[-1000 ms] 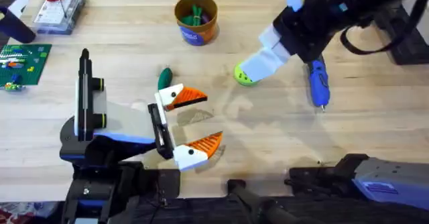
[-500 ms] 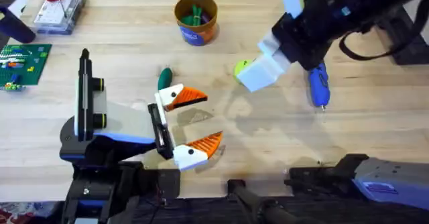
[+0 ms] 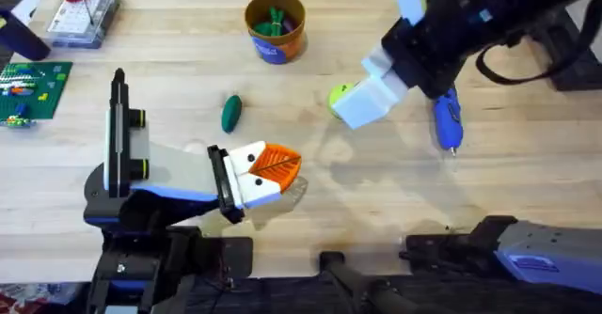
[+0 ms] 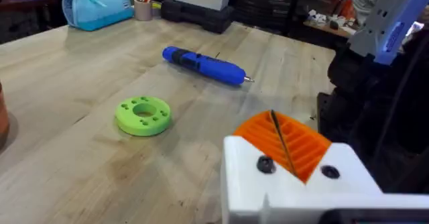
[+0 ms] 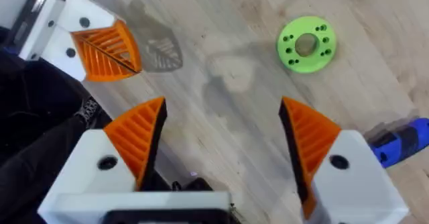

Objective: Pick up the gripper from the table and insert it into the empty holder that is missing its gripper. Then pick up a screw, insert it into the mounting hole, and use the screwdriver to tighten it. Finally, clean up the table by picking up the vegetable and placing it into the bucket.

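table [image 3: 527, 192] | left gripper [image 3: 275, 166] pressed together, empty | right gripper [image 5: 221, 140] spread above green disc [image 5: 306, 43] | screwdriver [image 3: 446, 117] beside

On the table [image 3: 310, 192], the vegetable [image 3: 231, 113] lies left of the disc [image 3: 338, 97]; the bucket [image 3: 275, 28] stands behind, the screwdriver [image 3: 446, 122] right.

Looked down from overhead on the worktop [image 3: 527, 173]; wrist views sat low and close, sharing the disc [image 4: 143, 115].
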Tool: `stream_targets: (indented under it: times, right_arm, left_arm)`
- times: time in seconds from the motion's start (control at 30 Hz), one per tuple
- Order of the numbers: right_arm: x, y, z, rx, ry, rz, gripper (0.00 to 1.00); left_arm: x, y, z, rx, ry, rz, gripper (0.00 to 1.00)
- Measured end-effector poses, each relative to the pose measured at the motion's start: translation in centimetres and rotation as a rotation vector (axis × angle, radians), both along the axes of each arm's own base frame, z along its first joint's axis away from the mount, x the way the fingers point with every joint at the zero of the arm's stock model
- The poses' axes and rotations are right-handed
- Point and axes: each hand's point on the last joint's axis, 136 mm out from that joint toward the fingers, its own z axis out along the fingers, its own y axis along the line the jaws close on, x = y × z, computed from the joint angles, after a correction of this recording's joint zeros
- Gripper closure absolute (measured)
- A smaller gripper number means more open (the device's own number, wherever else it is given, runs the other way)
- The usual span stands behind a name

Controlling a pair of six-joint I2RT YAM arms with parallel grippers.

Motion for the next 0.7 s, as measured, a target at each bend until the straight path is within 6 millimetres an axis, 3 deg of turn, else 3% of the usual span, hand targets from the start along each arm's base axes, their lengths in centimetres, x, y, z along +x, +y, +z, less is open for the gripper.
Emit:
stream_targets:
  times: [0.17,0.4,0.7]
  right_arm:
    - [0.2,-0.2,-0.1,-0.011,-0.004,-0.021,0.021]
    - [1.5,-3.3,-0.4,-0.125,-0.041,-0.239,0.021]
    - [1.8,-11.0,1.4,-0.158,-0.115,-0.569,0.021]
  left_arm:
    - [0.0,0.0,0.0,0.0,0.0,0.0,0.997]
    - [0.0,0.0,0.0,0.0,0.0,0.0,0.997]
    - [0.0,0.0,0.0,0.0,0.0,0.0,0.997]
